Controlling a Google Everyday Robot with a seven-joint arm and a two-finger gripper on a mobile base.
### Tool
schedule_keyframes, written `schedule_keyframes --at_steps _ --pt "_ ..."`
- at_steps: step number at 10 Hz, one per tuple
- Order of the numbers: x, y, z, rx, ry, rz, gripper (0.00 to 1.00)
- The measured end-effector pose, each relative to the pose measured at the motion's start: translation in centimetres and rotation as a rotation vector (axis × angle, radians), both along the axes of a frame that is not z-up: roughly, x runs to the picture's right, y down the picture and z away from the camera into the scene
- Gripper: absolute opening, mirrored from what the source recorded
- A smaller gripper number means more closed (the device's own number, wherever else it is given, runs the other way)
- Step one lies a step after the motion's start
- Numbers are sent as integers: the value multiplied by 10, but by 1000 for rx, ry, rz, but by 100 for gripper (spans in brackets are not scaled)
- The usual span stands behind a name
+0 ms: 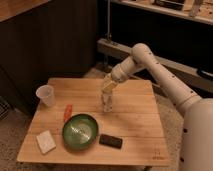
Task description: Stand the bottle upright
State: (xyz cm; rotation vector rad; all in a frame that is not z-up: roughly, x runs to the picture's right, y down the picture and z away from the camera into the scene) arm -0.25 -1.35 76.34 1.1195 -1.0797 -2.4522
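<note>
A flat black rectangular slab (110,141) lies nearest, beside a round green bowl (80,131) on the wooden counter (135,125). Behind them, mid-counter, the small slim pale speckled plastic bottle (106,103) looks roughly upright, with the tool (108,86) directly over its top (clamped or free, I cannot tell). Letting go while the bottle leans, or dragging sideways on withdrawal, could topple it toward the bowl.

You are looking at a dim room: warm light falls on the wooden table (135,125), while the wall (50,40) behind sinks into shadow. A pale sheen lies in the green bowl (80,131). The gripper (107,89), above the table's middle, shows yellowish over the bottle (106,103); the white arm (167,77) is brightest.
</note>
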Motion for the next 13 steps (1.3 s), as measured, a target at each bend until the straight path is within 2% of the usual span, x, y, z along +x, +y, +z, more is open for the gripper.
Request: schedule_keyframes --at_steps 1,4,6,7,9,10,13 --pt "1 0 -1 1 -4 -2 9" --pt "0 1 0 12 -11 -11 36" --pt "0 2 0 7 -7 -7 41" --pt "1 2 0 7 -7 -7 39" --pt "2 3 -1 10 -11 -9 23" --pt "2 3 -1 11 -11 -8 20" --pt "4 3 -1 13 -11 -7 20"
